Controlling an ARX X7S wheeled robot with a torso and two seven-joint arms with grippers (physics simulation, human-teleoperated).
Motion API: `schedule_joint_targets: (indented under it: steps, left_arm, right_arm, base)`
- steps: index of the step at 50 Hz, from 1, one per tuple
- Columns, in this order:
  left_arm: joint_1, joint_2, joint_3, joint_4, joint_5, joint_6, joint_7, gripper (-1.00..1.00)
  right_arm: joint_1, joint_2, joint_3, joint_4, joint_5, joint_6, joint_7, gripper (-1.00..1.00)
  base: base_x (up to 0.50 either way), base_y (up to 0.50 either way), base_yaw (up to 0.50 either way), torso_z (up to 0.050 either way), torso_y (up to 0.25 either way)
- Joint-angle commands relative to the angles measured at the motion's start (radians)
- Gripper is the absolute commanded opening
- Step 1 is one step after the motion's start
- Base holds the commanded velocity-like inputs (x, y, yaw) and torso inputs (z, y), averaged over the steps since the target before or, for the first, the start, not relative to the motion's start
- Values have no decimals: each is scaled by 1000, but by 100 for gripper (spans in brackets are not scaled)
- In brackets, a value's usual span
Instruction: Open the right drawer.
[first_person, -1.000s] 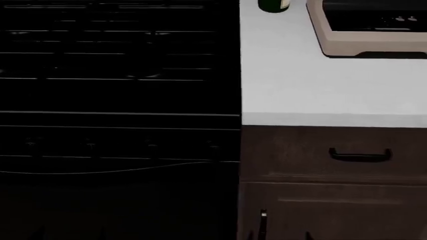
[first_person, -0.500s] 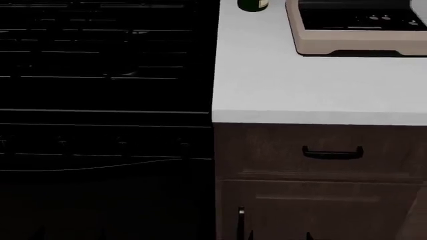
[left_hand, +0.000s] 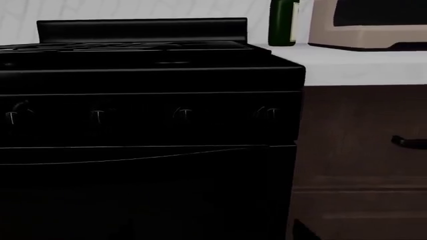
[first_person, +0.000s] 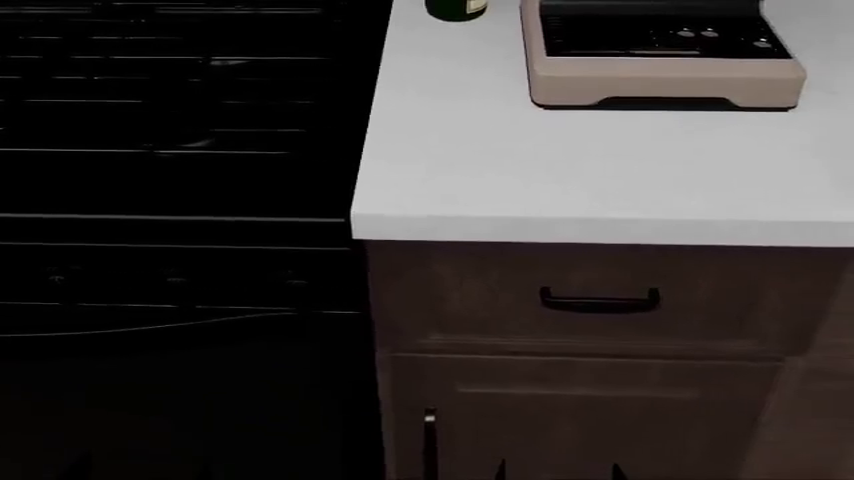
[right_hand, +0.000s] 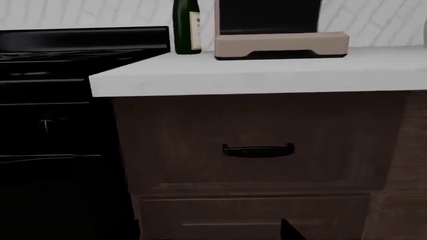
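The right drawer (first_person: 587, 298) is a wide dark brown wood-grain front under the white counter, shut, with a horizontal black bar handle (first_person: 599, 300). The right wrist view faces it straight on, drawer (right_hand: 253, 142) and handle (right_hand: 258, 150) near the middle. Only the tips of my right gripper (first_person: 558, 472) show at the head view's bottom edge, set wide apart, open and empty, well short of the handle. One fingertip (right_hand: 291, 231) shows in the right wrist view. The left gripper faces the oven; one fingertip (left_hand: 303, 231) shows off-centre, the other lost against black.
A black oven (first_person: 174, 240) fills the left. Below the drawer is a cabinet door (first_person: 574, 420) with a vertical black handle (first_person: 430, 440). On the white counter (first_person: 561, 180) stand a beige toaster oven (first_person: 661, 60) and a green bottle (first_person: 457, 8).
The head view has shifted to the right: the drawer, counter and oven have slid leftward in the picture. The gripper tips keep their place at the bottom edge.
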Motion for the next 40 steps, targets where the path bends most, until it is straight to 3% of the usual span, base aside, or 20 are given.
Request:
schedule_joint_targets:
  steps: [1,17,40]
  left_arm:
    - [-1,-7,9,-3,-6,3,-8,100]
    - [-1,-16,18,1,-19,6,-17,100]
    - [-9,-26,32,-6,-29,-6,-33,100]
  right_arm:
    - [-1,8,-9,-5,9,0,6,100]
    - [0,16,-18,0,15,-12,19,100]
    - [4,28,-33,7,25,-22,31,100]
  base:
    - [-20,-215,0,0,0]
    - [-19,-212,0,0,0]
    - [-3,-21,0,0,0]
